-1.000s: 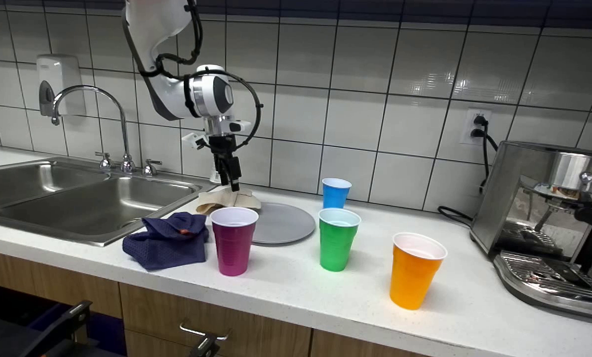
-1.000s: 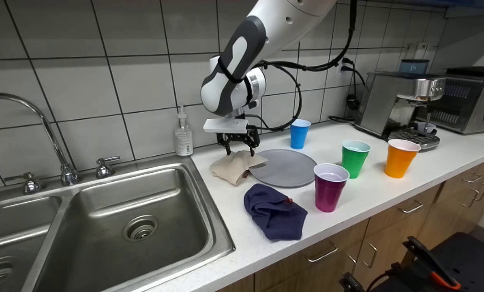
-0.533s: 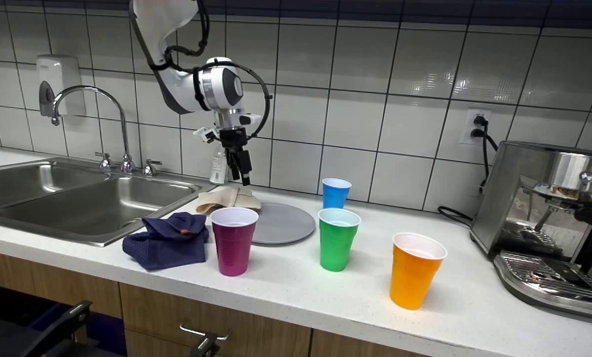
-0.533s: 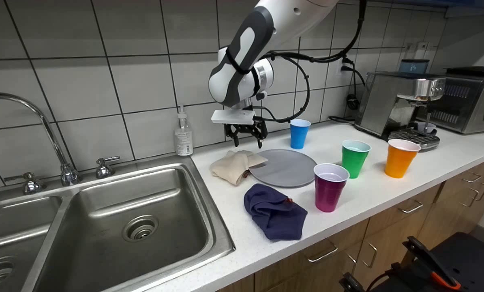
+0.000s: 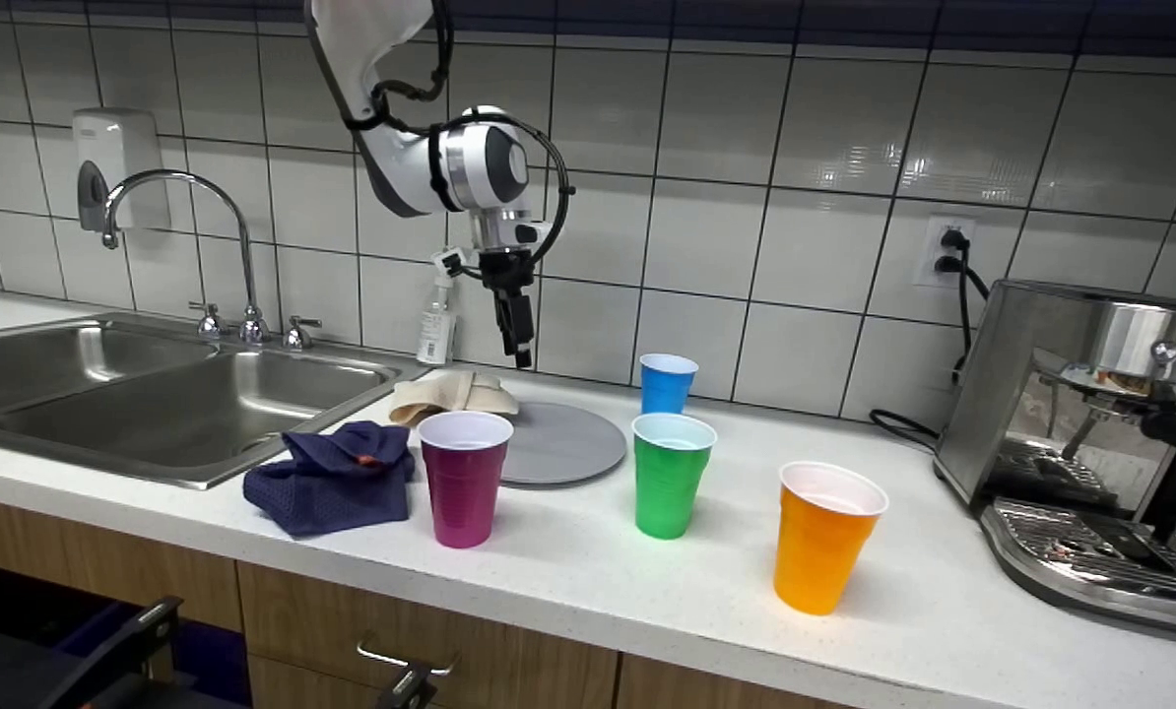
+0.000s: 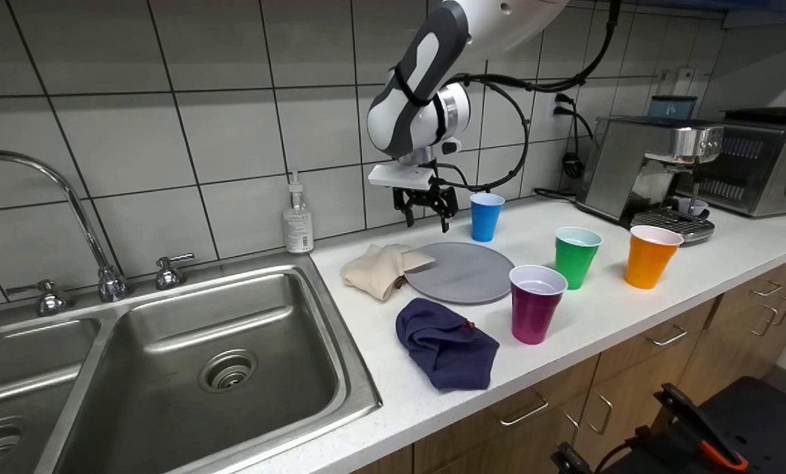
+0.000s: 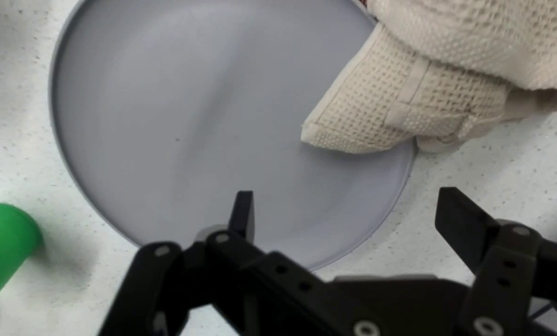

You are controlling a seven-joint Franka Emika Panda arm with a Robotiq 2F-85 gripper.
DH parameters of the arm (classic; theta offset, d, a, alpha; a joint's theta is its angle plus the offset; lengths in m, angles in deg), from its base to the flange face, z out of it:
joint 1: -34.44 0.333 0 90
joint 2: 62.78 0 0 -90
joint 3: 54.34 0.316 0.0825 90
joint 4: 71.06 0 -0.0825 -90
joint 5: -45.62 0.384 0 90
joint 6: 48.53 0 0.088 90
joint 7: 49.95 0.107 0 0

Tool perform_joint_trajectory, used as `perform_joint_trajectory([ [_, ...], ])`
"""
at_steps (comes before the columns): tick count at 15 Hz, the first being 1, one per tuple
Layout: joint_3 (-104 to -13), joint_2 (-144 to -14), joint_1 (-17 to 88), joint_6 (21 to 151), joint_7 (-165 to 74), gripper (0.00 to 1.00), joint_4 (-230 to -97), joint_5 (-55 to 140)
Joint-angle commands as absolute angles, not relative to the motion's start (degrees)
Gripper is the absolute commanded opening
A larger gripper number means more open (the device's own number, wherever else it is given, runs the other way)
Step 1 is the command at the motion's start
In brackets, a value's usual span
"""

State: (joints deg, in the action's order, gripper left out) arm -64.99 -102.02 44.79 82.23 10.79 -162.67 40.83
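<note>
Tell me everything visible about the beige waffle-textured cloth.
The beige waffle-textured cloth looks woven and lies rumpled on the speckled white countertop, near the stainless steel sink. Stitched seams show, and a reddish-brown bit peeks out at one edge. One corner laps over the rim of the flat, round grey plate. The open black claw hangs higher, apart from it.
</note>
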Motion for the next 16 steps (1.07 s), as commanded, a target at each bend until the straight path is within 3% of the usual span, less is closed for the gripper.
perform_joint_trajectory([
  [1, -64.96, -99.42, 42.75, 80.35, 14.67, 1.0, -164.0, 42.86],
  [16, -66.15, -99.02, 35.62, 80.22, 26.88, 1.0, -162.14, 49.35],
])
